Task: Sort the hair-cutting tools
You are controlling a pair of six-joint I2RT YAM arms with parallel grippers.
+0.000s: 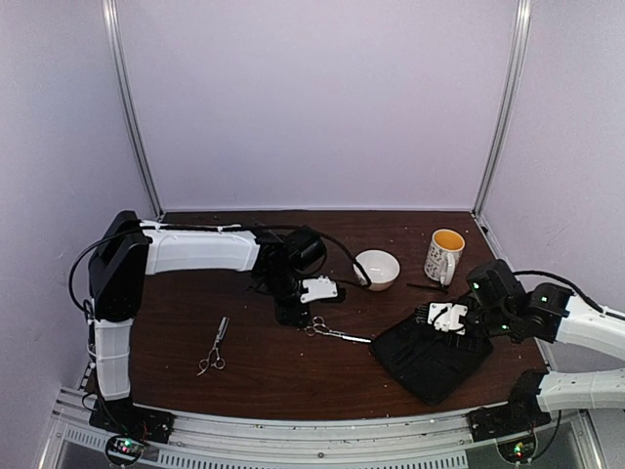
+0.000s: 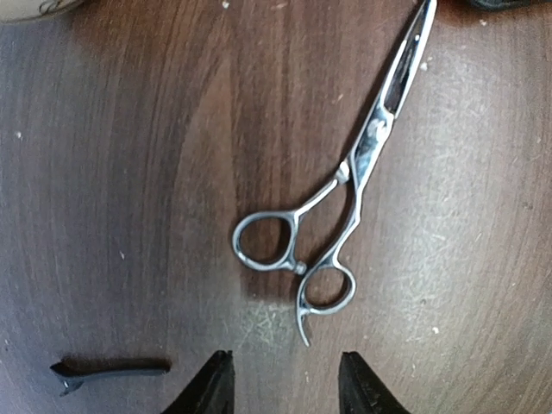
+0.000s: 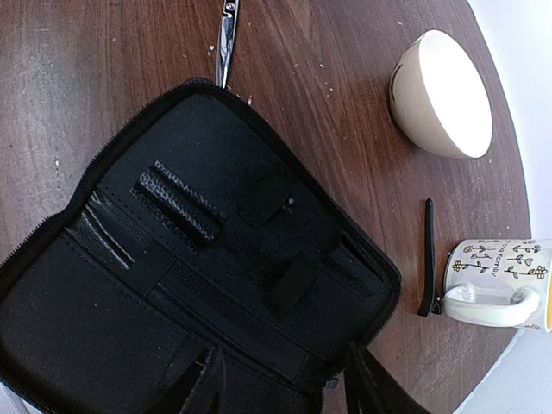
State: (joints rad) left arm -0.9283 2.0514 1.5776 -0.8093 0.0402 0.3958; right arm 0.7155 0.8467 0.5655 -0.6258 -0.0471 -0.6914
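Observation:
One pair of silver scissors (image 2: 377,138) lies on the brown table, its ringed handles just ahead of my left gripper (image 2: 285,375), which is open with nothing between its fingers. From above, these scissors (image 1: 334,333) sit beside the open black case (image 1: 430,363), just right of my left gripper (image 1: 291,313). A second pair of scissors (image 1: 214,348) lies at the front left. A thin black stick-like piece (image 2: 108,373) lies left of the left fingers; another (image 3: 427,259) lies by the mug. My right gripper (image 3: 285,384) hovers open over the case's (image 3: 172,285) far edge.
A white bowl (image 1: 377,269) stands mid-table, and a flowered mug (image 1: 444,255) with a yellow inside stands at the back right. The case lies near the table's front right edge. The left arm's cable loops past the bowl.

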